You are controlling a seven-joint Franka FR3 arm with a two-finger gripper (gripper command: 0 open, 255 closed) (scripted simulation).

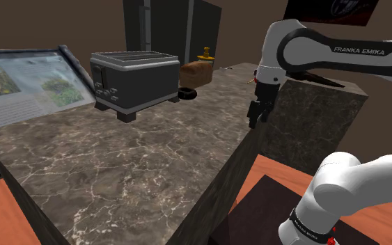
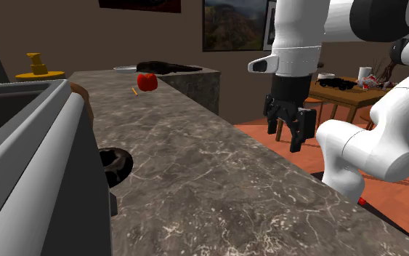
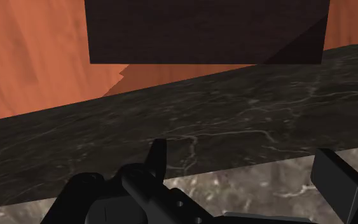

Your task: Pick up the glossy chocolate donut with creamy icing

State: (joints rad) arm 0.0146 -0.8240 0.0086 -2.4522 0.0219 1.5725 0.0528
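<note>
The donut [image 1: 186, 93] is a dark, nearly black ring lying flat on the marble counter [image 1: 138, 160], just past the toaster's far corner. In the second exterior view the donut [image 2: 115, 164] lies against the toaster's side. My gripper [image 1: 257, 115] hangs beyond the counter's long edge, off the shoulder view's right of the donut and well apart from it. Its fingers stand apart with nothing between them, so the gripper [image 2: 291, 131] is open. In the wrist view the gripper [image 3: 247, 181] looks down at the counter's edge and the orange floor [image 3: 37, 57].
A grey toaster [image 1: 135, 78] stands mid-counter, a brown loaf [image 1: 196, 72] behind the donut. A red apple [image 2: 147, 81] and a yellow object [image 2: 37, 67] sit further along. A framed picture [image 1: 20, 83] leans at the shoulder view's left. A dining table [image 2: 344, 93] stands behind the arm.
</note>
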